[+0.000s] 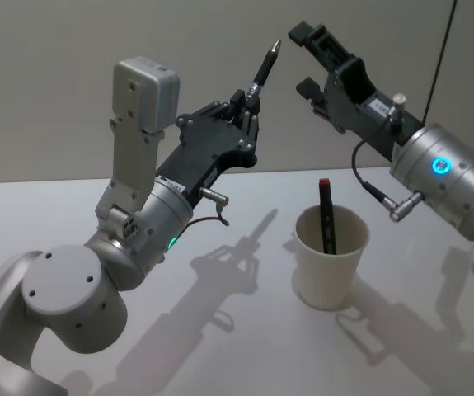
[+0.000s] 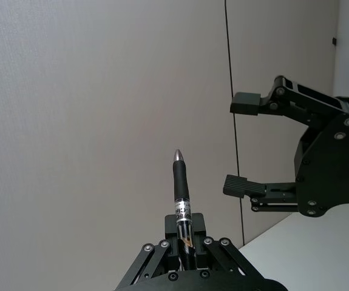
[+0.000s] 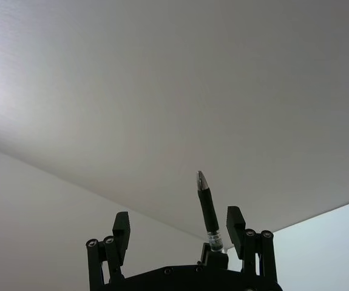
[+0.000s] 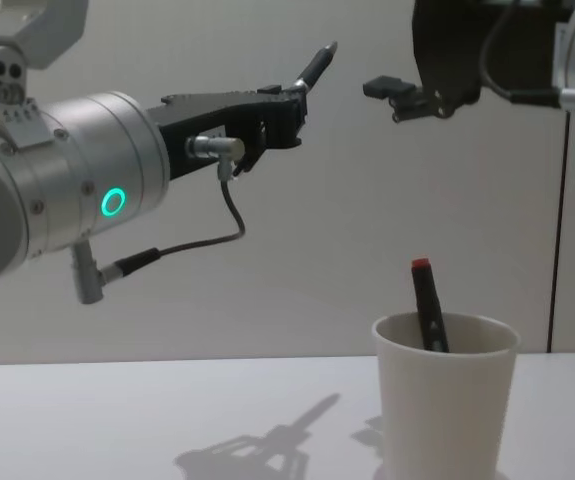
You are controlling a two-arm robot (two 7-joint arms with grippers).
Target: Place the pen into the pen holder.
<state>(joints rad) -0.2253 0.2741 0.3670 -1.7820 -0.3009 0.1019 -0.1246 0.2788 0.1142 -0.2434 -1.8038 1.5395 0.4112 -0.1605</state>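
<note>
While left pincer (image 1: 249, 101) grips pen (image 1: 265, 68) aloft, right pincer (image 1: 302, 58) hangs released beside its tip.

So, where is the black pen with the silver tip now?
In the head view the pen is held in the air by the left gripper, above and left of the paper cup, its tip pointing toward the open right gripper.

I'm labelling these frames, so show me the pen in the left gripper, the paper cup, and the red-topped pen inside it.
held pen (image 1: 264, 68), head view, middle of its barrel.
paper cup (image 1: 327, 276), head view, front wall.
red-topped pen (image 4: 427, 300), chest view, shaft above the rim.
</note>
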